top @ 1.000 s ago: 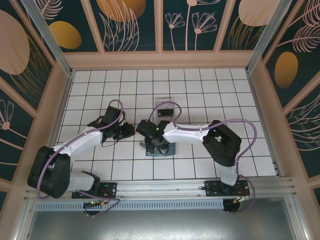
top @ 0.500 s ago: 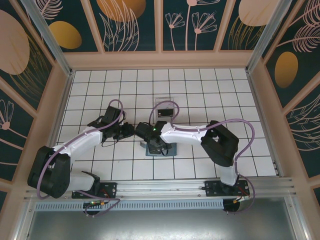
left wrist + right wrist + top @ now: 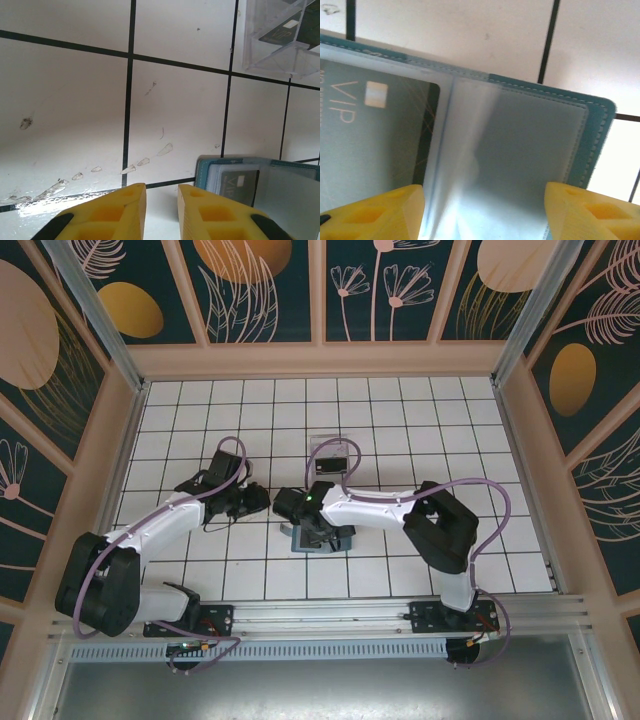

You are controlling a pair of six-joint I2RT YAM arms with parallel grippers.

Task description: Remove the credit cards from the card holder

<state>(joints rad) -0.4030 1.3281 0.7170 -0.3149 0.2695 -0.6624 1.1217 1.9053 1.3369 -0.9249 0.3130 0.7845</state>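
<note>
Top view: card holder [image 3: 343, 540] is largely covered by the right gripper [image 3: 313, 528]; cards inside are too small to be made out. Left wrist: holder is clipped by the right and bottom edges, VIP card [image 3: 234, 182] is partly seen through a sleeve, and clear box [image 3: 275, 45] is cropped at top and right. Left gripper [image 3: 161, 195] fingers are cut off by the bottom edge. Right wrist: VIP card is cut off left and below, middle sleeve [image 3: 465, 165] is blurred. Card count cannot be told.

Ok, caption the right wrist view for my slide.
Open right gripper over the unfolded teal card holder, a dark VIP card showing in its left clear sleeve.
</note>
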